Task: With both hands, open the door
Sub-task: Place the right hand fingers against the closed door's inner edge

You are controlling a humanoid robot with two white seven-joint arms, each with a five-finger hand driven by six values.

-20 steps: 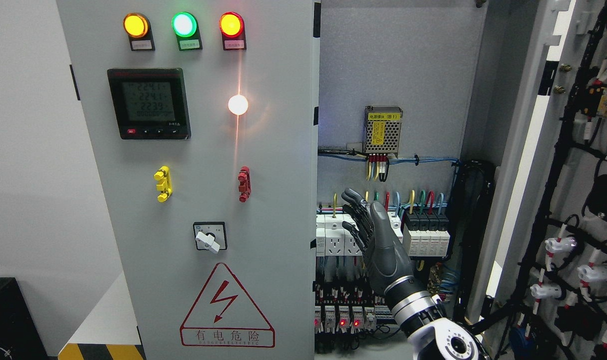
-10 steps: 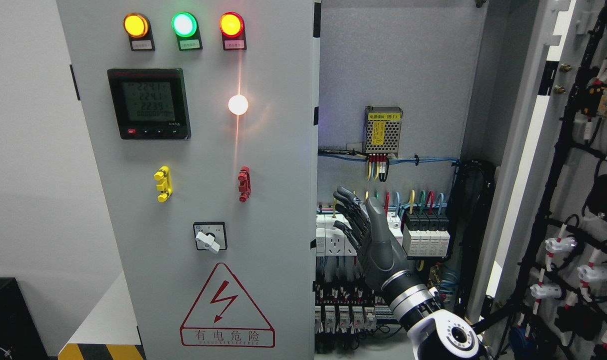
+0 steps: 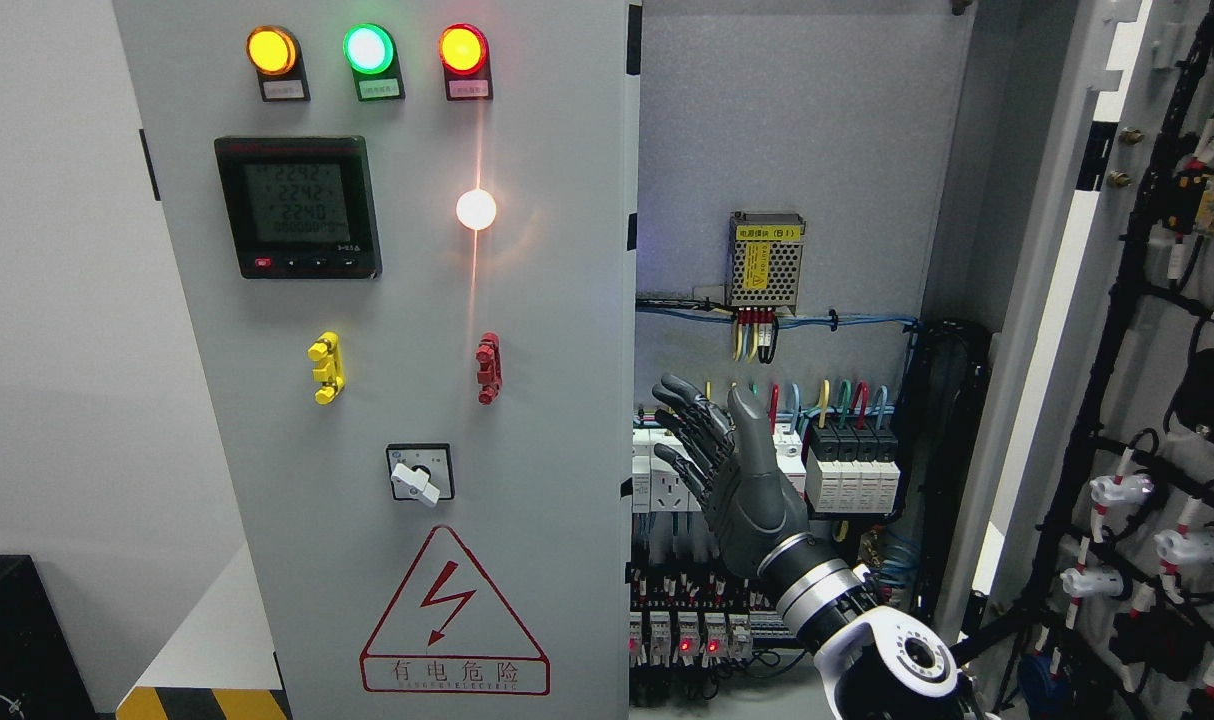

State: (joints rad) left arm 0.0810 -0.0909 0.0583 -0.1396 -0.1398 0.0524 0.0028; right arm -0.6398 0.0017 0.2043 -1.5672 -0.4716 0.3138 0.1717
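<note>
Grey left door (image 3: 397, 360) closed beside the opened cabinet bay.
Right hand (image 3: 732, 470) hovers with fingers (image 3: 682, 410) spread, grasping nothing, near that door's free edge and in front of the breakers (image 3: 852, 465); the right door (image 3: 1157, 380) hangs swung wide. Reaching too deep could snag wiring (image 3: 767, 322) or bump live breakers instead of hooking the edge.

The right hand (image 3: 732, 480), dark grey with jointed fingers (image 3: 685, 420), rises from the lower right, fingers spread, pointing up-left, holding nothing.
</note>
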